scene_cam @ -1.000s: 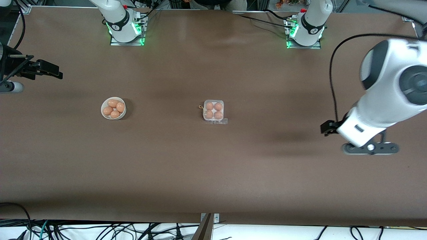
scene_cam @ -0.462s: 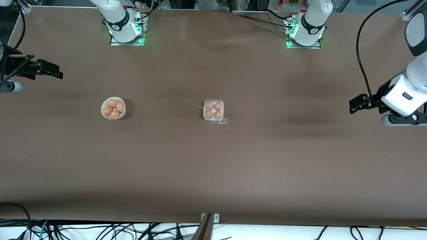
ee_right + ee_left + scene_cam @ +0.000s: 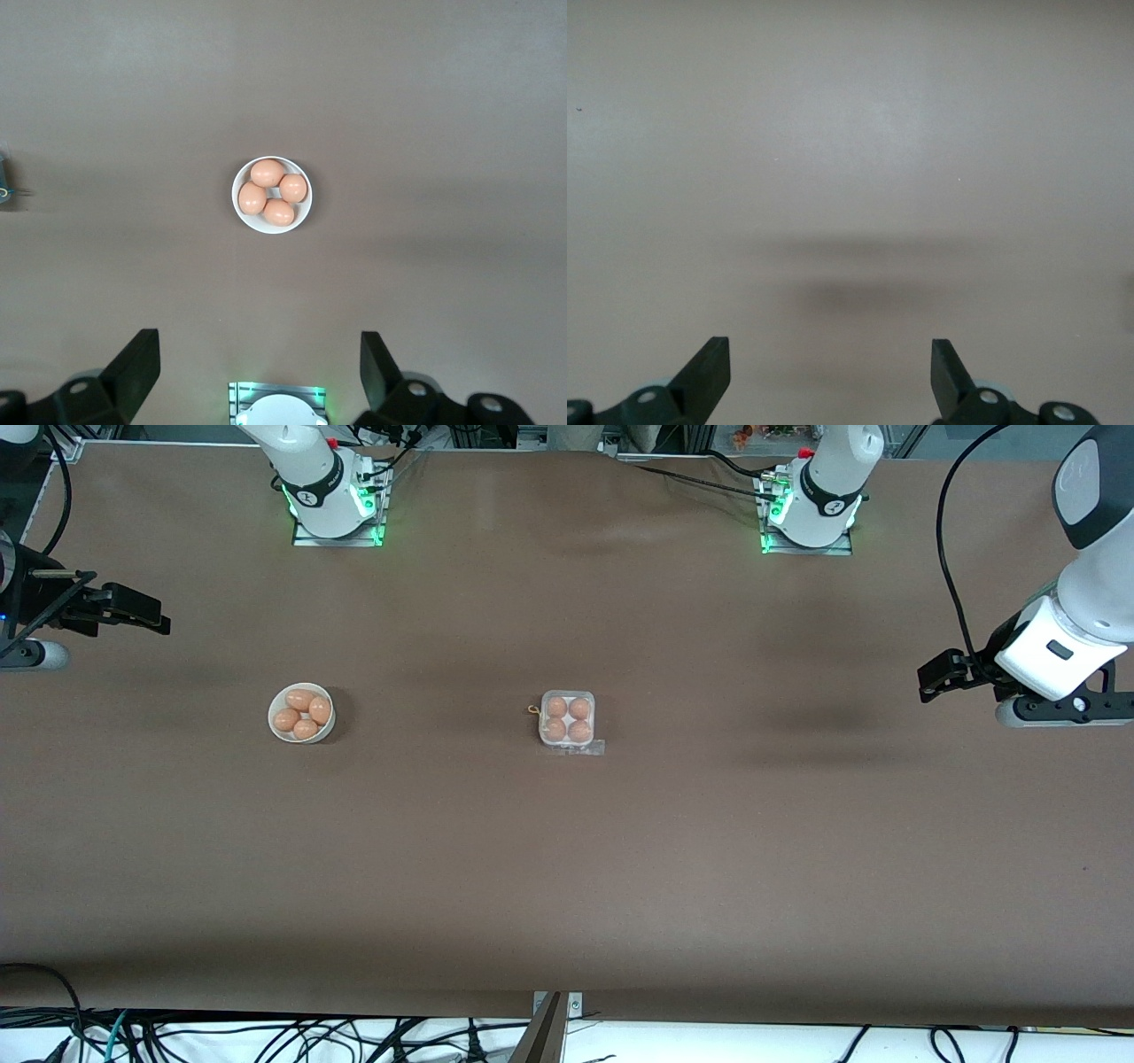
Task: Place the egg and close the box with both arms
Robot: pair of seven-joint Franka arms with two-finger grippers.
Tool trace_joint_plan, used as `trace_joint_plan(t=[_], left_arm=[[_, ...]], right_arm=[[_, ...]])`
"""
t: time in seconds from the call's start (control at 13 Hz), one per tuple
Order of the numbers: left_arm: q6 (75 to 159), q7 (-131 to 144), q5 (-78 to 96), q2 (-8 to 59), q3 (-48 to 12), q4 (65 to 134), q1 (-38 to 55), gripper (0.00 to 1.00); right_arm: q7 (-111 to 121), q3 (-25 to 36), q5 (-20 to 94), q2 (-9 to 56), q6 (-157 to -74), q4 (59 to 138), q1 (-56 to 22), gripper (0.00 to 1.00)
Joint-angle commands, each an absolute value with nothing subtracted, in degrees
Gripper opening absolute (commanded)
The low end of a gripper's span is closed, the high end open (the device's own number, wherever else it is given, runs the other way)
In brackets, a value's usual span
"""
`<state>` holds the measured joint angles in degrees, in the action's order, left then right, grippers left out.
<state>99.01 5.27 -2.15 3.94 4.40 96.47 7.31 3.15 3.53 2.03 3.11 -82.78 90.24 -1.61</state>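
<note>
Worktop (image 3: 567, 886): one, brown, wide bare stretches all round.
Left claw (image 3: 932, 676): fingers apart, up over the worktop's left-arm end.
Right claw (image 3: 146, 614): fingers apart, up over the right-arm end.
Bowl (image 3: 275, 731): one, white, four eggs (image 3: 304, 713).
Box (image 3: 567, 721): one, mid-worktop, lid down, four eggs inside, well apart from the bowl.

A matt, smooth brown table covering (image 3: 567, 868) lies under a small, glossy clear-plastic egg carton (image 3: 567, 721). The round white bowl (image 3: 302, 713) looks smooth and glazed, its brown eggs (image 3: 271, 192) softly matt.
</note>
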Motion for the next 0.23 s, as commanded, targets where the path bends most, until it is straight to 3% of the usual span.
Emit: trace_joint_plan(t=[0.0, 0.15], left_arm=[[100.1, 4.0, -1.0, 1.6, 5.7, 98.5, 8.3, 1.0], [99.7, 4.0, -1.0, 1.1, 5.7, 98.5, 8.3, 1.0]], right_arm=[[2.8, 2.5, 1.3, 0.7, -83.9, 92.7, -0.7, 1.0], [2.8, 2.5, 1.3, 0.7, -83.9, 92.7, -0.7, 1.0]])
